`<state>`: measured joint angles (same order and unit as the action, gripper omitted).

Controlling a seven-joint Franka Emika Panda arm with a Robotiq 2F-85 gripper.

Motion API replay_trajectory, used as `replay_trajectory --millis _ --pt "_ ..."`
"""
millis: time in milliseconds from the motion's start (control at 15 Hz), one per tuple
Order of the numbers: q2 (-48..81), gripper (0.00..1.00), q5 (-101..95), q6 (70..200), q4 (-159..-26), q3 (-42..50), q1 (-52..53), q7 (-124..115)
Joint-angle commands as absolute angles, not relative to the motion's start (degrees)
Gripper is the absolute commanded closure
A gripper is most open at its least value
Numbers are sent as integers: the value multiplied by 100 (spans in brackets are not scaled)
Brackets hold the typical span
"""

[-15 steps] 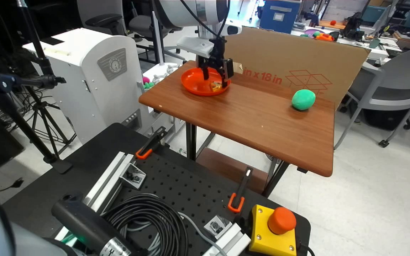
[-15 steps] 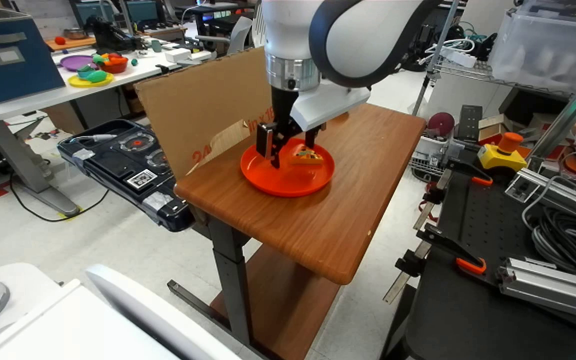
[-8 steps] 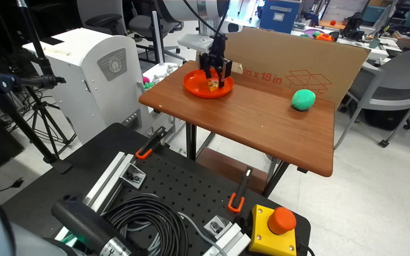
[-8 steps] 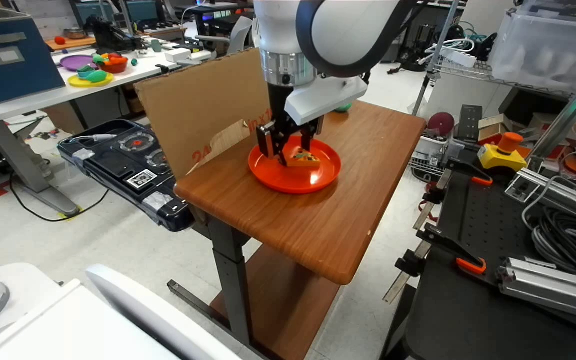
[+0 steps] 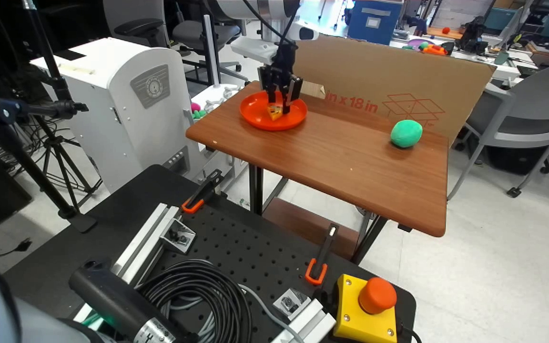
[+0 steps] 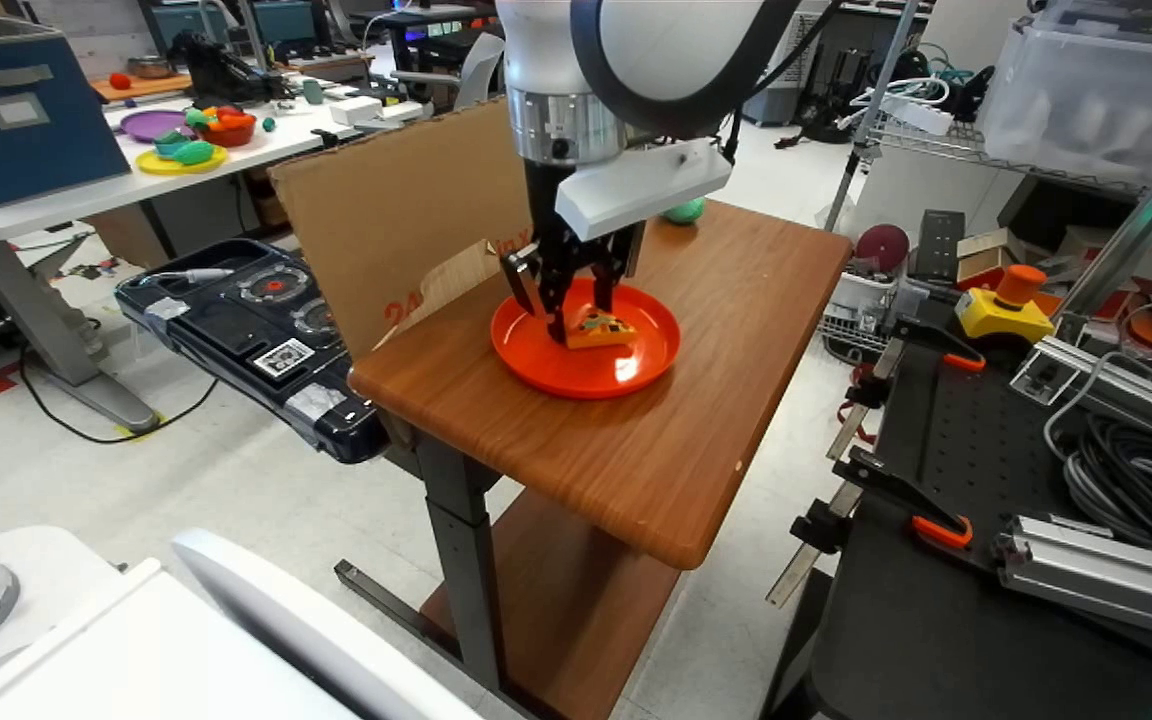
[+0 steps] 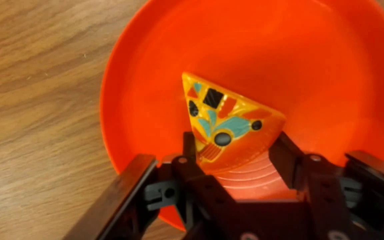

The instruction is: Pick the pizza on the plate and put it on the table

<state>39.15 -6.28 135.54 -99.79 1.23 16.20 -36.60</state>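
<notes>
One white machine (image 5: 112,105) stands toward the left in an exterior view, beyond a black board (image 5: 255,252) that carries a coil of black cable (image 5: 222,290). To the right of the machine is the orange-red plate (image 5: 254,113), set near the left end of the brown wooden table (image 5: 341,157). Inside the plate is the pizza (image 7: 233,125), a small yellow-orange wedge with green, black and red bits on top. The gripper (image 5: 279,106) reaches down over it. In the wrist view its fingers (image 7: 283,160) come in from the bottom and stand apart, with the pizza's crust between them and the point of the slice facing up and to the left; one finger overlaps the edge of the crust, the other sits right by the opposite corner, and whether they press on it I cannot tell. Next, brown cardboard (image 5: 384,76) with red print stands upright along the far edge of the table. A yellow box (image 5: 362,321) with a round orange button (image 5: 378,295) is on the black board, in front. Farther right, the green ball (image 5: 406,133) rests on the table, near the cardboard and well apart from the plate. Rightmost is a grey chair (image 5: 536,90).
</notes>
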Motion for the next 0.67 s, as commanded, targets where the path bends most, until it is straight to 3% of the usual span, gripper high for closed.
replay_trajectory --millis 0,600 --pt "3388 69 -209 13480 -10343 -127 1506 -3300" --pt "2351 69 -48 13643 -11115 224 1093 -3344"
